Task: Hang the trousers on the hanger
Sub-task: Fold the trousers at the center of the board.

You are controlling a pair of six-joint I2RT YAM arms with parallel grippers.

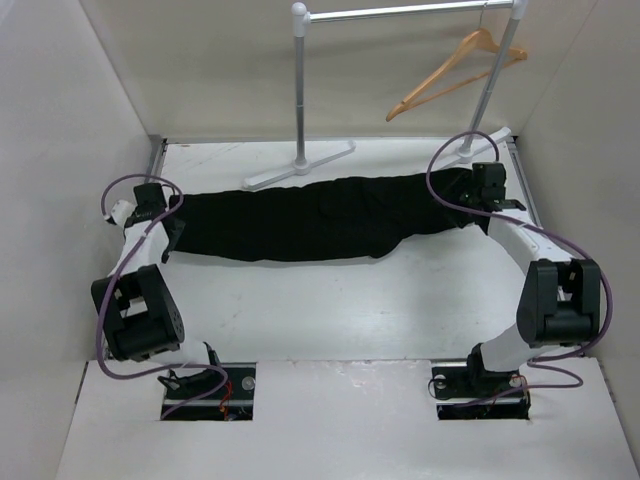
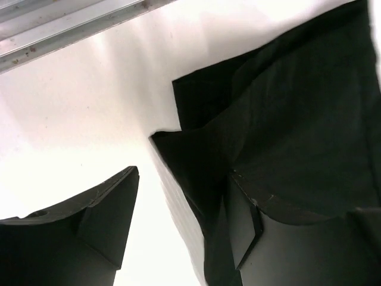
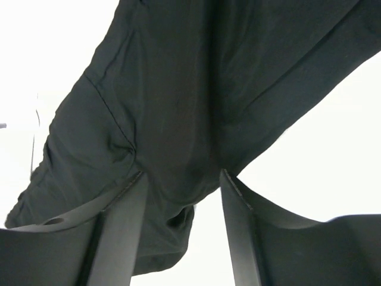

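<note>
Trousers (image 1: 300, 215) lie stretched across the table (image 1: 330, 310). They're soft and floppy, so you should grip both ends. Left gripper (image 2: 183, 179) and right gripper (image 3: 183, 176) sit spread over the cloth, neither pinching. Hanger (image 1: 455, 65) hangs on the rail (image 1: 400, 12).

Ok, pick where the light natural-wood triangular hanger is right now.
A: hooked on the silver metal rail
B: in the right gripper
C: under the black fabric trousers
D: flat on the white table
A: the light natural-wood triangular hanger hangs tilted from the silver metal rail at the back, apart from the black fabric trousers lying across the white table.
</note>
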